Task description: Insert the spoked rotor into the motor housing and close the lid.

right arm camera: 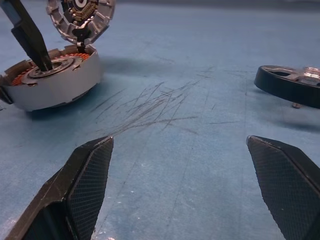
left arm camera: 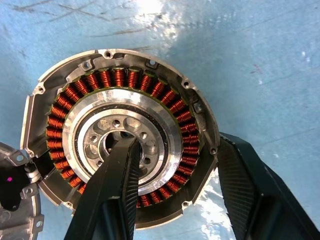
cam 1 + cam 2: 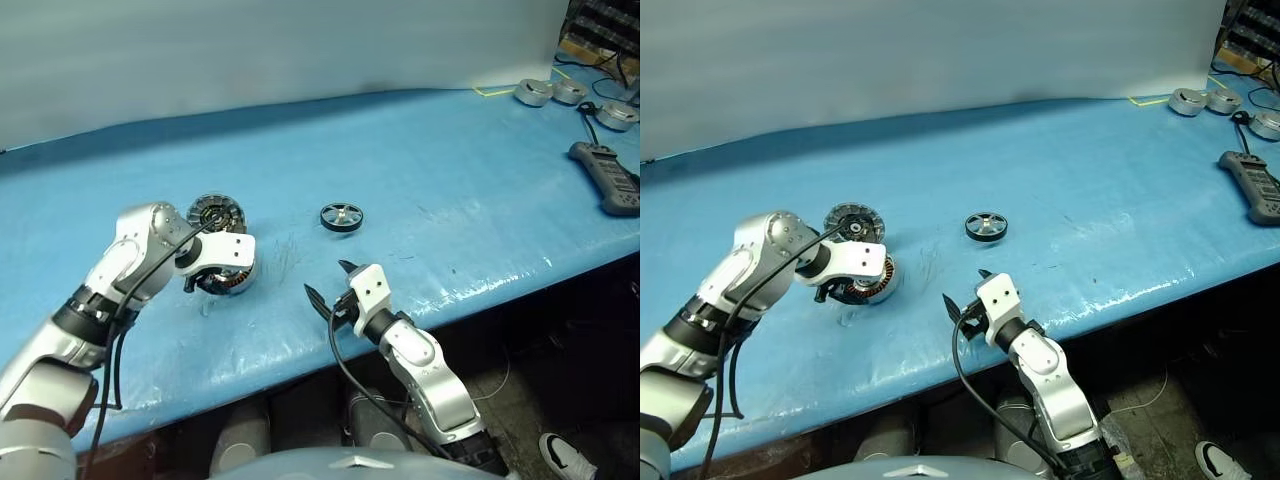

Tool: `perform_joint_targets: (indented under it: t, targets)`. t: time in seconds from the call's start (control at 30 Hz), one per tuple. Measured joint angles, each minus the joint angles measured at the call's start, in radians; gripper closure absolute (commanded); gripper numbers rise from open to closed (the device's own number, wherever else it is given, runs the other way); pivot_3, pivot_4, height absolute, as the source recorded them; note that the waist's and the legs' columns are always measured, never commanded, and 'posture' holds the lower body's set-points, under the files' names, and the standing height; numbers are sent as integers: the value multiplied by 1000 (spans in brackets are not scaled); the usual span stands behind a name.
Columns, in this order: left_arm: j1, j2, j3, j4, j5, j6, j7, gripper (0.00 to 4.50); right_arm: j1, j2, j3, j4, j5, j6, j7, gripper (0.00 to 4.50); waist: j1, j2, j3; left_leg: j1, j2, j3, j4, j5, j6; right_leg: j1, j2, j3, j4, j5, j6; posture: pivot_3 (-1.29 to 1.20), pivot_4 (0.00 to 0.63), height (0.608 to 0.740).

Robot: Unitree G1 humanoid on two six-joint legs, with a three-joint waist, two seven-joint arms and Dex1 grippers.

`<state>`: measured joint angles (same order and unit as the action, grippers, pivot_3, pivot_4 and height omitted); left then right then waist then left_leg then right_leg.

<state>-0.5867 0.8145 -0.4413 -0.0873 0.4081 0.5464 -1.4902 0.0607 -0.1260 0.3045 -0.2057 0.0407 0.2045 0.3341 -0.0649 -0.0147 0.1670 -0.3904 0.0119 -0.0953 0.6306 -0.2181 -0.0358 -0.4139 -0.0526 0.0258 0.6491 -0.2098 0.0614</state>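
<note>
Blue table (image 3: 420, 150) carrying everything; a handheld controller (image 3: 607, 177) and spare silver pucks (image 3: 533, 92) sitting at its far right.

Motor housing (image 2: 125, 135) lying open-side up at near left, copper windings showing, tipping slightly. Its lid (image 1: 80, 17) standing up on the hinged far edge, inner face showing. Looks like rigid cast metal, probably heavy for its size; the windings look easily damaged, so rim or hub are the places to grip.

Spoked rotor (image 3: 342, 216) lying flat near table centre, well apart from the housing to its right. Judging it stiff, light, smooth-rimmed and possibly slippery. Best taken across the black outer rim, not by the thin spokes. A small pin seems to be protruding underneath.

Left gripper (image 2: 175, 165) pointing steeply down, about half open, gripping the housing wall: one finger inside the central hub, the other outside the shell.

Right gripper (image 1: 180, 185) hovering level at the near edge, jaws spread wide, holding nothing, pointing between housing and rotor.
</note>
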Motion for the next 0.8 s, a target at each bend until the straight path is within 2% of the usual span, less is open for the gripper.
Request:
perform_joint_targets:
  t: [0.2, 0.53, 0.77, 0.8]
  targets:
    - [57, 25, 6, -129, -44, 109, -10, 2583, -7, 8, 0, 25, 0, -23, 1, 0, 4, 0, 0, -1, 0, 0, 0, 0, 0, 0, 0, 0, 0, 0, 0, 0, 150, 740]
    - [50, 32, -14, -144, -73, 143, 7, 2583, -20, 7, 2, 42, 0, -25, 16, 0, 8, 0, 0, -1, 0, 0, 0, 0, 0, 0, 0, 0, 0, 0, 0, 0, 150, 740]
    - [15, 35, -47, -142, -96, 141, 5, 214, -20, 6, 2, 42, 0, -26, 16, 0, 10, 0, 0, -2, 0, 0, 0, 0, 0, -1, 0, 0, -1, 0, 0, 0, 150, 740]
    - [11, 35, -47, -142, -99, 141, 5, 46, -20, 6, 2, 42, 0, -27, 16, 0, 10, 0, 0, -2, 0, 0, 0, 0, 0, -1, 0, 0, -1, 0, 0, 0, 150, 740]
